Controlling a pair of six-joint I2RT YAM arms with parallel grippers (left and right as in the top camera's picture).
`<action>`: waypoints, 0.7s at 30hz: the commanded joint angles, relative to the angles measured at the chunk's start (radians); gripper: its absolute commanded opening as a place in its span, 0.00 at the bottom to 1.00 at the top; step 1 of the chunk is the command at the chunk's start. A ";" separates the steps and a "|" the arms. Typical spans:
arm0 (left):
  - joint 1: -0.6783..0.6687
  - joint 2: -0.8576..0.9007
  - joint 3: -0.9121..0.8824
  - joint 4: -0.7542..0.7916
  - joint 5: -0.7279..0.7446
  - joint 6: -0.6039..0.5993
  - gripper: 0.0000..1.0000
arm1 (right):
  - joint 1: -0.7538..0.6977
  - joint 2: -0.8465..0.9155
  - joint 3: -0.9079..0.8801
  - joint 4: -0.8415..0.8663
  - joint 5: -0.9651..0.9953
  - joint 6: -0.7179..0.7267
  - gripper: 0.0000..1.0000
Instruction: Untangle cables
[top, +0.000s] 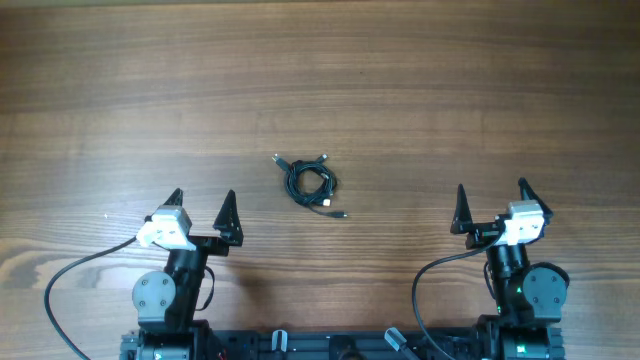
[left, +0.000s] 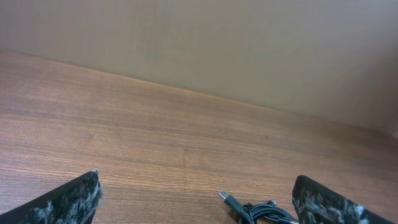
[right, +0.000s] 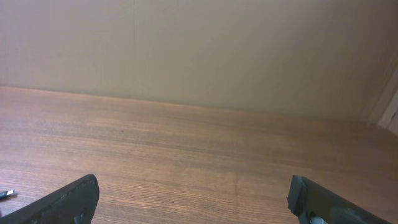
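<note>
Untangling not yet begun: the cables (top: 311, 184) lie coiled on the worktop (top: 320, 80); left fingers (top: 229, 212) and right fingers (top: 461, 210), either side of the coil, gape empty, so the next move is a reach inward.

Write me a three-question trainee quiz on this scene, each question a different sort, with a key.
1. True or false: the cables lie in one coiled bundle on the table, between the two arms and touched by neither.
2. The left gripper has its fingers: A) shut on a cable; B) open and empty; C) out of view.
3. Which wrist view shows more of the cables?

Key: 1 true; 2 B; 3 the left wrist view.
</note>
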 joint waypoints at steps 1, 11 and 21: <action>-0.004 0.000 -0.006 -0.005 -0.013 -0.009 1.00 | -0.005 -0.008 -0.001 0.005 0.003 -0.014 1.00; -0.003 0.000 -0.006 0.067 -0.013 -0.009 1.00 | -0.005 -0.008 -0.001 0.005 0.003 -0.014 1.00; -0.004 0.000 -0.006 0.369 -0.008 -0.013 1.00 | -0.005 -0.008 -0.001 0.005 0.003 -0.014 1.00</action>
